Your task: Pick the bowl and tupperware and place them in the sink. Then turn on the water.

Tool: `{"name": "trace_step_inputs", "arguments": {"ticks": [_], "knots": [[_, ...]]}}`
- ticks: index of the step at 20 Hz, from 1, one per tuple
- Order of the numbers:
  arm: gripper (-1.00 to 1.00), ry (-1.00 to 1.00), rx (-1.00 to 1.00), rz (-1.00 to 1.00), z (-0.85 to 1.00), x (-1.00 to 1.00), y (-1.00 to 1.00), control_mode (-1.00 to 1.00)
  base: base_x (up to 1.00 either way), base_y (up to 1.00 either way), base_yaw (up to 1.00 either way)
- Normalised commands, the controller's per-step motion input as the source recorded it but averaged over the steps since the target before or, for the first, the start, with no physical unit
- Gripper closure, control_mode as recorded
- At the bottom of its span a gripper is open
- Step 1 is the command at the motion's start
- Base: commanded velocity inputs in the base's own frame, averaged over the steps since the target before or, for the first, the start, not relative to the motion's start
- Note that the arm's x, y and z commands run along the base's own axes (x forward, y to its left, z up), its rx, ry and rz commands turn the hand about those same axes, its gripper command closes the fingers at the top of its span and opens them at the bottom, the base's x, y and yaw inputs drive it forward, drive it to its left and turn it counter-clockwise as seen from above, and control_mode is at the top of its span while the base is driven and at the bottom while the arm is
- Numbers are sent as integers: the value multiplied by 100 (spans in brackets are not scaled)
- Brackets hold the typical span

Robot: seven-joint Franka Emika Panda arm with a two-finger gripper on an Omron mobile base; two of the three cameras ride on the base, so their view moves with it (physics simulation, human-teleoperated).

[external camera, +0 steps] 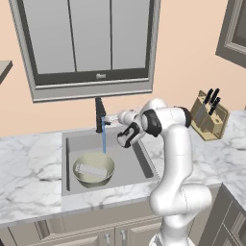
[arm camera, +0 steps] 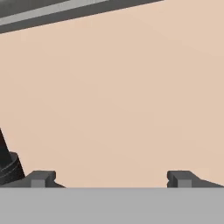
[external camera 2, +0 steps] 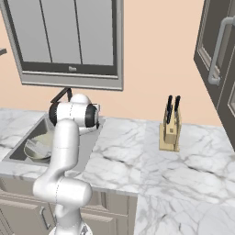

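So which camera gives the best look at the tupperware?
The left base view: the tupperware lies in full sight inside the bowl in the sink. In the right base view the arm hides the right part of the bowl; the hand view faces the wall.

light: bright, even, flat render | shadows: faint | glare: slight sheen on arm | focus: sharp
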Motion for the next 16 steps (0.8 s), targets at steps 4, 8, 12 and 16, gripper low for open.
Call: {"name": "trace_step_inputs", "arguments": {"ticks": [4,8,12,16], "knots": [[-100,-6,0,5,0,15,-63,-100,0,0,0],[-100,-8,1,0,0,12,-62,-100,0,0,0],[-100,-8,3,0,0,6,-58,-100,0,0,0],[-100,-6,3,0,0,1,-46,-100,0,0,0]]}}
